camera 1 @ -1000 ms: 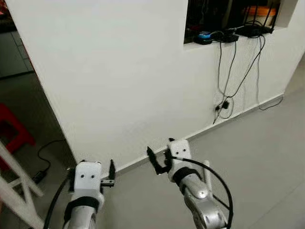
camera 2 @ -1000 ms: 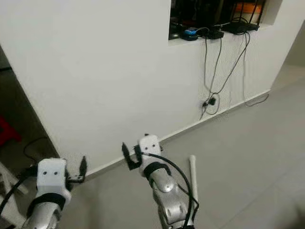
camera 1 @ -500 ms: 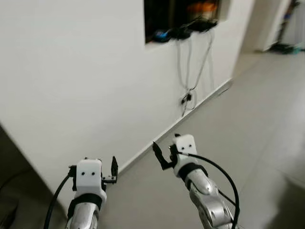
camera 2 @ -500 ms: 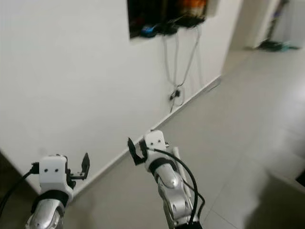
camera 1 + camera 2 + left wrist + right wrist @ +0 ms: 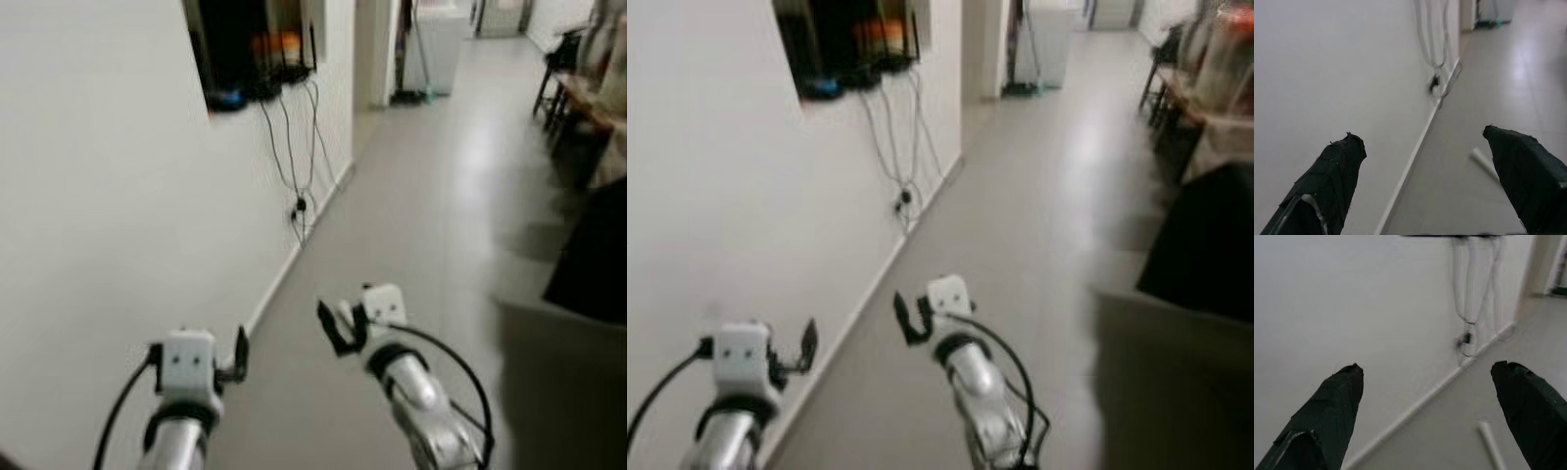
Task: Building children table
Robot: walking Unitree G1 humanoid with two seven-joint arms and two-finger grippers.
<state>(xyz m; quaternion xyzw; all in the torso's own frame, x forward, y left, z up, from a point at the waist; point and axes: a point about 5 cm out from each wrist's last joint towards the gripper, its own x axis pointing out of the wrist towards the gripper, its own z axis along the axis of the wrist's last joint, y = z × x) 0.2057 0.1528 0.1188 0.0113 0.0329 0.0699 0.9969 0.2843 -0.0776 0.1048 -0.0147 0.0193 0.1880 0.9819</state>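
In the left eye view, the robot looks down a hallway beside a white wall (image 5: 108,196). Black cables (image 5: 294,147) hang from a dark opening in the wall down to a plug near the floor (image 5: 431,225). The left hand (image 5: 238,354) and the right hand (image 5: 333,328) are both held out in front, holding nothing. The picture is blurry, so the robot may be walking or turning.

In the right eye view, a dark shape (image 5: 1205,245) sits on the robot's right.

In the left wrist view, the left hand's fingers (image 5: 1332,181) are spread wide. A white rod (image 5: 1484,161), maybe a table leg, lies on the floor close to the wall.

In the right wrist view, the right hand's fingers (image 5: 1337,401) are spread wide too, and the rod lies on the floor ahead.

The robot could step on the rod or bump the wall, because both are so close.
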